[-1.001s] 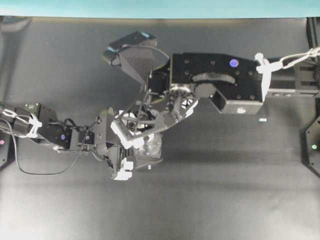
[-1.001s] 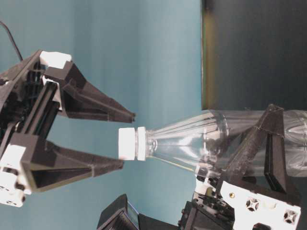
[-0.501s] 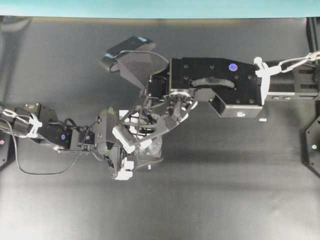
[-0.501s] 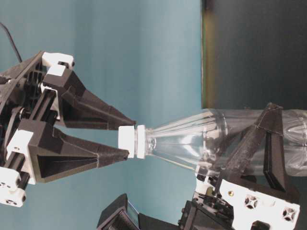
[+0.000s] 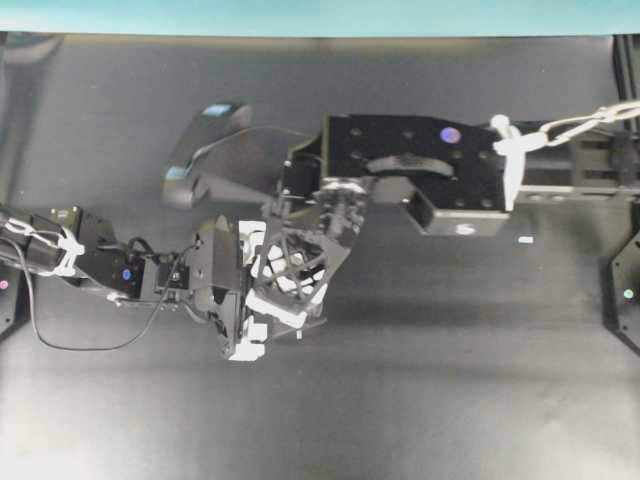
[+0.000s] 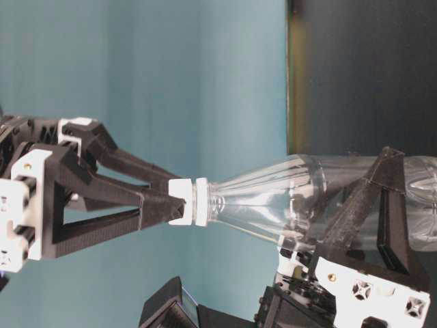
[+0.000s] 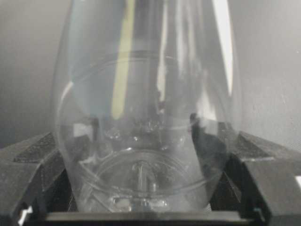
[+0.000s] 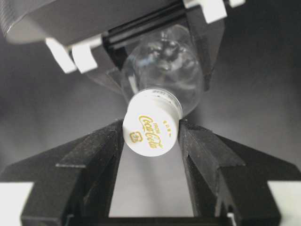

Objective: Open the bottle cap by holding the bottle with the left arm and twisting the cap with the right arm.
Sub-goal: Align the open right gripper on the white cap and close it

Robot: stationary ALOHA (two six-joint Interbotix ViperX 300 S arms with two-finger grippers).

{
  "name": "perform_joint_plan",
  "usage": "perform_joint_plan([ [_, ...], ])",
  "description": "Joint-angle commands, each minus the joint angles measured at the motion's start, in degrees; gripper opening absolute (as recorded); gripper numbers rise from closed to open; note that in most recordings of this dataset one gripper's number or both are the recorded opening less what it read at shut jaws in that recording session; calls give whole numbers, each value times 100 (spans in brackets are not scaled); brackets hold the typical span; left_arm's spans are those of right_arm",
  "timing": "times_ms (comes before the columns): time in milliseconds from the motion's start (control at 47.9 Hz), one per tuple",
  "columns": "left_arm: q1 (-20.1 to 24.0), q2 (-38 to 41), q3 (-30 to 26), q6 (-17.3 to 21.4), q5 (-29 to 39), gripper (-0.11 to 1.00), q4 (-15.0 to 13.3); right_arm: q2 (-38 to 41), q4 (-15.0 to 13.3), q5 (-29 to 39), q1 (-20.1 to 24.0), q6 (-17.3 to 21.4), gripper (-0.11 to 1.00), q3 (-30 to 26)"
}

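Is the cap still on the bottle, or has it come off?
On. The white bottle cap sits flush on the neck of the bottle, gripped between the right pincer fingers.

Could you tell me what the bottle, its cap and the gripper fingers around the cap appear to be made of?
The bottle looks like thin clear plastic, glossy: the background shows through and light streaks run along it. The bottle cap seems opaque white plastic, smooth, with gold printed lettering on top. The right gripper's fingers appear matte black plastic with a fine grainy, possibly printed, surface.
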Motion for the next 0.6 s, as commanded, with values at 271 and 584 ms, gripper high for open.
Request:
perform_joint_plan([
  [271, -9, 0, -26, -9, 114, 79, 9, 44, -35, 114, 26, -2637, 38, -299],
  [584, -9, 0, -35, -9, 229, 79, 18, 35, -44, -141, 62, -4307, 38, -246],
])
